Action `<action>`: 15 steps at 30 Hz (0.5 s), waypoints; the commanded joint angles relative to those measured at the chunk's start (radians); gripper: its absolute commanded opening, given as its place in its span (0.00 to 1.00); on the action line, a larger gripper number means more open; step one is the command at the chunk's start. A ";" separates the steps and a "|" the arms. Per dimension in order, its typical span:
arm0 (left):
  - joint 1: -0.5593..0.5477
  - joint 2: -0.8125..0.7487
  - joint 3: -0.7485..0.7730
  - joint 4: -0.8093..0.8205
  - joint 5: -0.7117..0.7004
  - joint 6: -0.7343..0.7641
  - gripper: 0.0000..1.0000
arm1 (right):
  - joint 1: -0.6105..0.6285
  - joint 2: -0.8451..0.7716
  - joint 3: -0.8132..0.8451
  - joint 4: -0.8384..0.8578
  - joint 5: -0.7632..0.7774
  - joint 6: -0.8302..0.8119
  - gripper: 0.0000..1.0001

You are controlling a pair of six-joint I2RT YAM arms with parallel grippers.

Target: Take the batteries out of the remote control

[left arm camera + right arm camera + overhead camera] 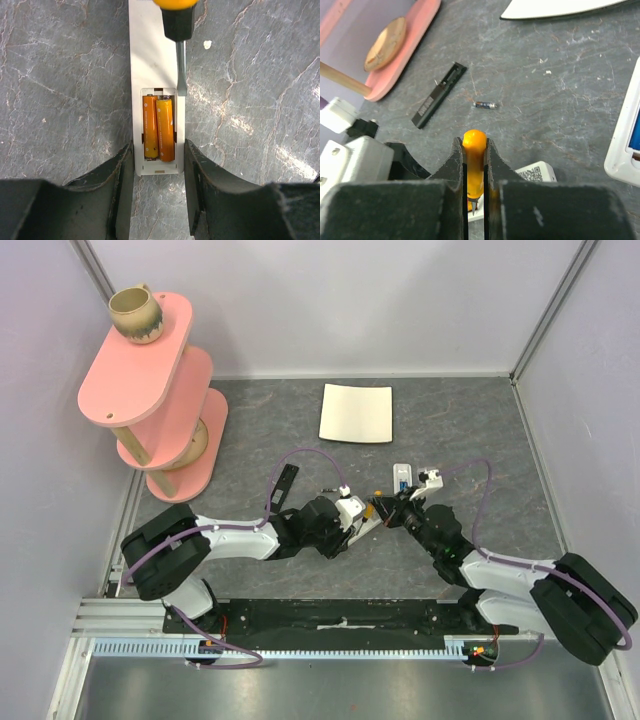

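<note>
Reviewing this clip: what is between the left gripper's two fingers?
The left gripper clamps the remote control there, at its open bay end with both batteries inside; the left wrist view shows it.

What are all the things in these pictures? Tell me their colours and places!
remote: one, white, on the table, bay open.
batteries: two, orange, side by side in the bay.
screwdriver: one, orange handle, tip at the bay.
bar: one, black, on the table.
small cylinder: one, dark, loose near the bar.
gadget: one, white and blue, past the remote.
plate: one, white, far back.
shelf: one, pink, back left.
cup: one, beige, top shelf.
pot: one, tan, lower shelf.
left arm: one, black and white, jaws gripping the remote.
right arm: one, black and white, jaws gripping the screwdriver.
</note>
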 commanded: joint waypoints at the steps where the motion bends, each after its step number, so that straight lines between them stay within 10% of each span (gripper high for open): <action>1: 0.000 0.044 -0.010 -0.068 0.008 0.004 0.02 | -0.004 0.062 0.021 0.058 0.024 -0.029 0.00; 15: -0.002 0.045 -0.012 -0.071 0.012 0.006 0.02 | -0.004 0.130 0.032 0.138 -0.040 0.030 0.00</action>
